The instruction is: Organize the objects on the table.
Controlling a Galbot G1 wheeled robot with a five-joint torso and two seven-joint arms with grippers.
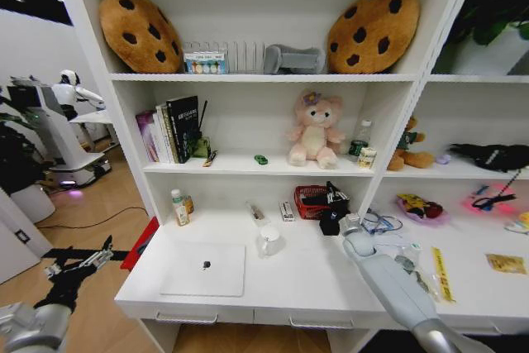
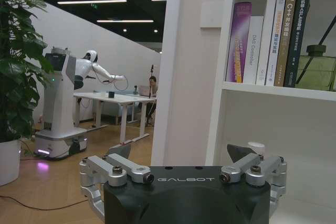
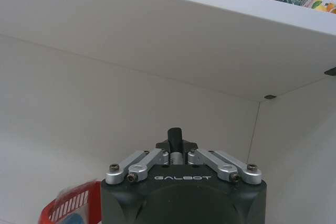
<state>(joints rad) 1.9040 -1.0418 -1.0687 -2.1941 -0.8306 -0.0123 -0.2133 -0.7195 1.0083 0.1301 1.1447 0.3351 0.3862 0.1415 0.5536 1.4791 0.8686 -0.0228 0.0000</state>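
Observation:
On the white table (image 1: 289, 283) a silver laptop (image 1: 202, 270) lies shut at the front left, with a small black logo (image 1: 206, 264) on its lid. A white mug (image 1: 269, 241) stands just to the right of it. My right gripper (image 1: 333, 208) is raised over the back of the table beside a red basket (image 1: 311, 200). In the right wrist view this gripper (image 3: 174, 149) is shut on a slim black pen-like object (image 3: 174, 136). A yellow strip (image 1: 442, 274) lies at the right. A tiny green toy car (image 1: 261, 159) sits on the shelf above. My left gripper (image 1: 83, 266) hangs open off the table's left end (image 2: 178, 153).
Shelves rise behind the table, holding books (image 1: 169, 131), a pink plush bear (image 1: 314, 131) and cookie cushions (image 1: 140, 31). A white bottle (image 1: 179, 207) stands at the back left. Cables and packets (image 1: 504, 264) lie at the right. Another robot (image 1: 62, 121) stands far left.

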